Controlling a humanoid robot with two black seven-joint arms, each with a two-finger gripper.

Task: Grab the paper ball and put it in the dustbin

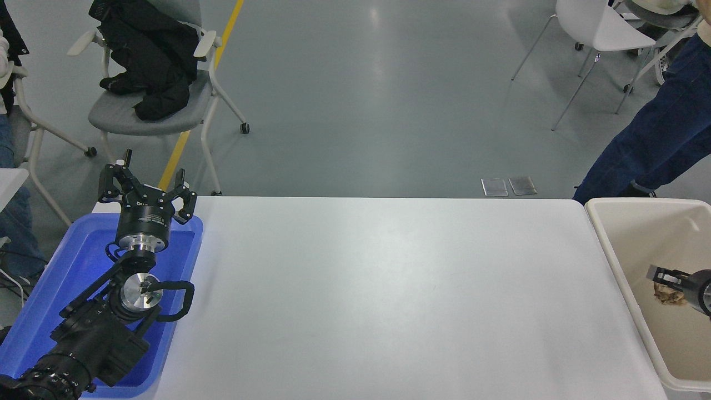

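Tan paper ball (668, 294) is what we have in our right gripper (664, 284) over the dustbin (616, 261); we are releasing well inside its rim. Left gripper (145, 191), jaws spread, is parked over the blue tray (44, 289).

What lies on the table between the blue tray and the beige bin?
Nothing: in the head view the white table is bare between the shallow blue plastic tray and the cream-beige plastic dustbin.

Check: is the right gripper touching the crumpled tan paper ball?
Touching. Head view shows the right gripper opening around the crumpled tan paper ball above the cream plastic dustbin.
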